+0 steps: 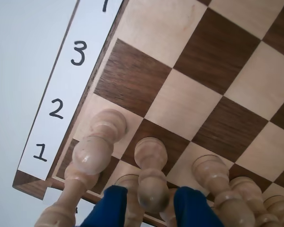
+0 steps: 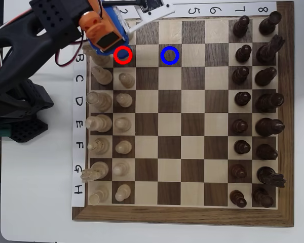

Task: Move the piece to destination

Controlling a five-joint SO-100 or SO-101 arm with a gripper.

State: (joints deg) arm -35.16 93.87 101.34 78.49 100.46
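a: where do we have the piece (image 1: 150, 163) right now?

b: in the wrist view it stands between our two blue fingers (image 1: 110, 205), its round head level with their tips. the jaws are apart on either side of it; we can't tell whether the pads touch the wood yet, so we judge this a straddle before the squeeze, not a firm hold.

a: and why come in so low over the board's corner?

b: in the overhead view our gripper (image 2: 122, 50) covers the red ring (image 2: 123, 54), so the pawn sits on that marked square, hidden there by the gripper body. the destination (image 2: 169, 55) is two squares beyond the jaws along the same row, and the squares between look bare.

a: what crowds us?

b: the neighbouring pale pawns. one stands just left of the jaws (image 1: 92, 153), another just right (image 1: 213, 172). we judge a wide opening or a sideways swing could knock them, so lifting straight up first seems safest.
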